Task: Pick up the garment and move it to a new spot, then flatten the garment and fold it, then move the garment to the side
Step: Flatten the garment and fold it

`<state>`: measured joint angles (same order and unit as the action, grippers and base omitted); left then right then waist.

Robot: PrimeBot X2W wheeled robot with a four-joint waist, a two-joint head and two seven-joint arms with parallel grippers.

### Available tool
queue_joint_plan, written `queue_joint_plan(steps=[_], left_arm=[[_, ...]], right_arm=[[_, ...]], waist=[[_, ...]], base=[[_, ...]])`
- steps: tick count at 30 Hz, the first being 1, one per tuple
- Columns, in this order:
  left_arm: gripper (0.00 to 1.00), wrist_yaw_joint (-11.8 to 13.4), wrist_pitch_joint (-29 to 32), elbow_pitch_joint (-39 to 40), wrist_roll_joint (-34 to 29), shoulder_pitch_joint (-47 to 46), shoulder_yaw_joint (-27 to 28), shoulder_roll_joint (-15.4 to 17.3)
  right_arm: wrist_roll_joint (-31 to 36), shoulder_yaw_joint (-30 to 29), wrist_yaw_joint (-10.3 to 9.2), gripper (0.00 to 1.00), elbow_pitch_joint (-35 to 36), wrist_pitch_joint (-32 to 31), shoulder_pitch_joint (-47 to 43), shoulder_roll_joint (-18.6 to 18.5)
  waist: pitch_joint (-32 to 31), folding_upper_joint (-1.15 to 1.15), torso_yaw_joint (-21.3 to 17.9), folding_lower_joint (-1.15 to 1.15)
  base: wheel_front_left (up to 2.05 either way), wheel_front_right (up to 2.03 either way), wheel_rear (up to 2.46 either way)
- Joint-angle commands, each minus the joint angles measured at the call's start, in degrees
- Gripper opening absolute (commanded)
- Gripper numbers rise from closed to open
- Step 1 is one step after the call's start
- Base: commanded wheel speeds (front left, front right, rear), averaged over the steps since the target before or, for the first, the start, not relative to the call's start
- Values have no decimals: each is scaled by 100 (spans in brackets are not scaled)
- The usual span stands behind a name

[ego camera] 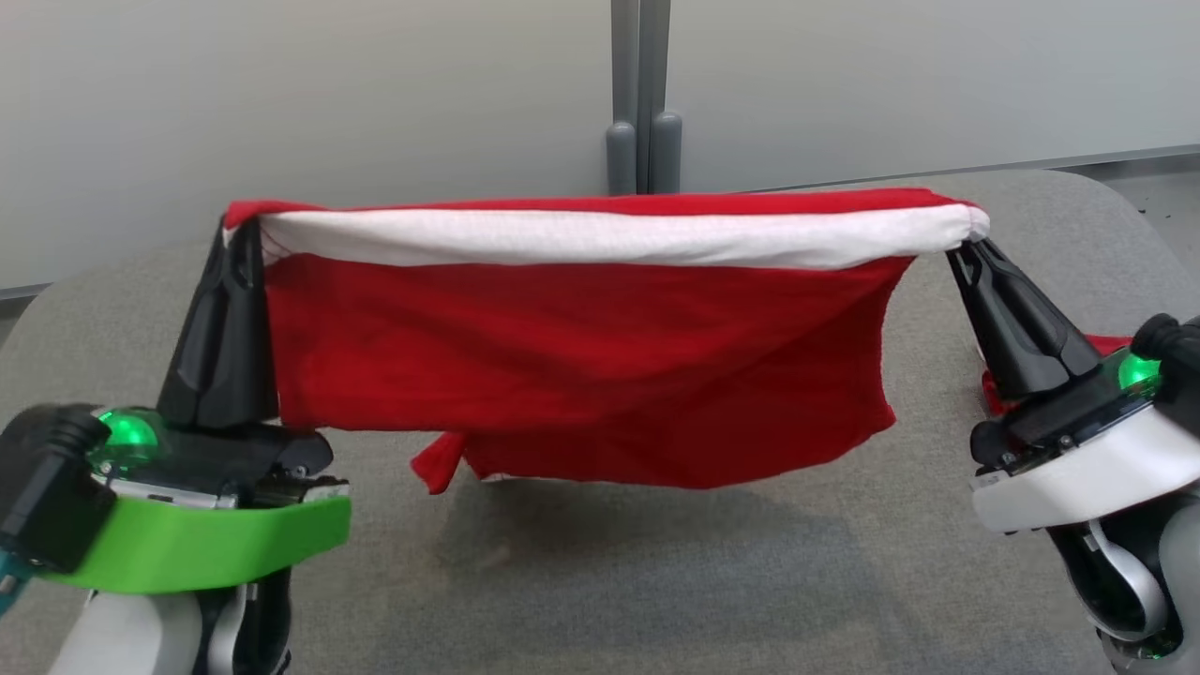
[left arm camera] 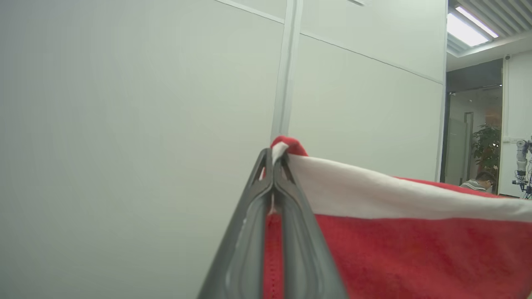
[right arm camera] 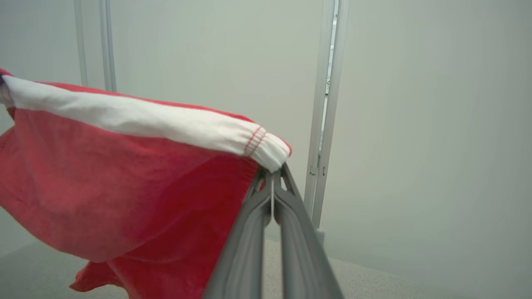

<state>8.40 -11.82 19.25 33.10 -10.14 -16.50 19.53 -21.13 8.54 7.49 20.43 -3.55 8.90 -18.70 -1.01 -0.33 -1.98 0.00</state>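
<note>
Red soft-knit garment (ego camera: 581, 375) with white band hangs taut above the grey textured counter (ego camera: 750, 581), left claw (ego camera: 242, 230) and right claw (ego camera: 961, 246) each pinched tight on one top corner, hem near the counter.

- 1 garment (ego camera: 581, 366), red, with 1 white band (ego camera: 600, 239) along its top edge.
- 2 grippers: 1 left gripper (ego camera: 246, 234) and 1 right gripper (ego camera: 958, 248).
- 1 grey table (ego camera: 656, 581).
- 1 person (left arm camera: 478, 181) in the far room seen from the left wrist.
- 1 potted plant (left arm camera: 487, 147) near that person.
</note>
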Motion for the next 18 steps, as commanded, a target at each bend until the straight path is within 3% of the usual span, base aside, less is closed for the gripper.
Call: queue_joint_plan(steps=[1, 5, 9, 13, 18], left_arm=[[0, 46, 80, 187, -63, -129, 66, 114], [0, 79, 395, 631, -57, -355, 131, 292], [0, -14, 699, 448, 199, -687, 202, 351], [0, -314, 855, -254, 391, -1371, 246, 445], [0, -714, 932, -1462, 491, -2762, 215, 380]], right_arm=[[-69, -89, 0, 0, 142, -52, 54, -4], [-138, -234, 0, 0, 433, -250, 128, 14], [-258, -50, 0, 0, 273, -376, 470, -4], [-417, 408, 0, 0, -426, -347, 1329, -73], [-347, 970, 0, 0, -1814, 25, 2979, 62]], waist=[[19, 33, -7, 0], [107, 33, -16, 0], [360, 33, -18, 0], [709, 33, -20, 0], [1126, 33, 99, 0]], base=[[0, 0, 0], [0, 0, 0], [0, 0, 0], [0, 0, 0], [0, 0, 0]])
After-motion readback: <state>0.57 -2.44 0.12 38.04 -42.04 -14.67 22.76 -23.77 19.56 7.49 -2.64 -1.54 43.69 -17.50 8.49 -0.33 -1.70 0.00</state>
